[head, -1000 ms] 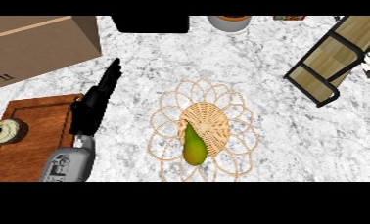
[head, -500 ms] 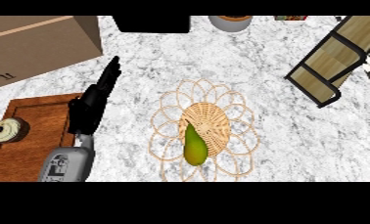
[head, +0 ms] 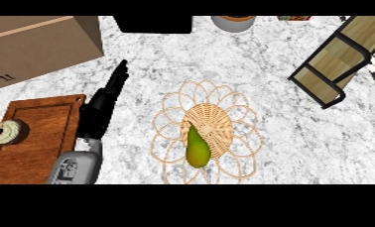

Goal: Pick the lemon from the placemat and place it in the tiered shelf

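A yellow-green, pear-shaped fruit (head: 196,146), the task's lemon, lies on the near-left part of a round woven placemat (head: 223,119) in the middle of the marble counter. The tiered shelf (head: 338,60), black frame with wooden boards, stands at the far right, tilted in the view. My left hand (head: 102,103) is to the left of the placemat, fingers straight and pointing away, holding nothing and apart from the fruit. My right hand does not show.
A cardboard box (head: 44,42) fills the far left corner. A wooden cutting board (head: 40,141) with a small round object (head: 10,133) lies at the near left. A black block (head: 154,24) and a grey pot (head: 234,23) sit along the far edge.
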Controlling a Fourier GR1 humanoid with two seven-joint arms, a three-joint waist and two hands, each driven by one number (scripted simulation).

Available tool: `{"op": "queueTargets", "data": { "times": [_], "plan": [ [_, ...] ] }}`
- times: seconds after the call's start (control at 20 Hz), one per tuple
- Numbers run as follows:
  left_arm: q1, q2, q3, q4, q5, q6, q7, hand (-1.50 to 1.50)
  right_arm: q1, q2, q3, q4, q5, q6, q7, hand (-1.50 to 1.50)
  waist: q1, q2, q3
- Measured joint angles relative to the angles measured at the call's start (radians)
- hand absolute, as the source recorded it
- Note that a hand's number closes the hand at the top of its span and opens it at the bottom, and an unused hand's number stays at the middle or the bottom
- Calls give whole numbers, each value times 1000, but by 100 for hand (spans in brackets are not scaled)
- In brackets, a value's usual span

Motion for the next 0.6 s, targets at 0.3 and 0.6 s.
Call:
{"op": "queueTargets", "data": {
  "times": [0.3, 0.6],
  "plan": [
    [-12, 5, 8, 24, -4, 1, -17, 0, -113, 7, -3, 223, 19, 28, -105, 150, 2, 2, 0],
    [-17, 13, 17, 33, 7, -12, -30, 0, -174, -11, 20, 368, 103, -52, -151, -150, 6, 6, 0]
  ]
}}
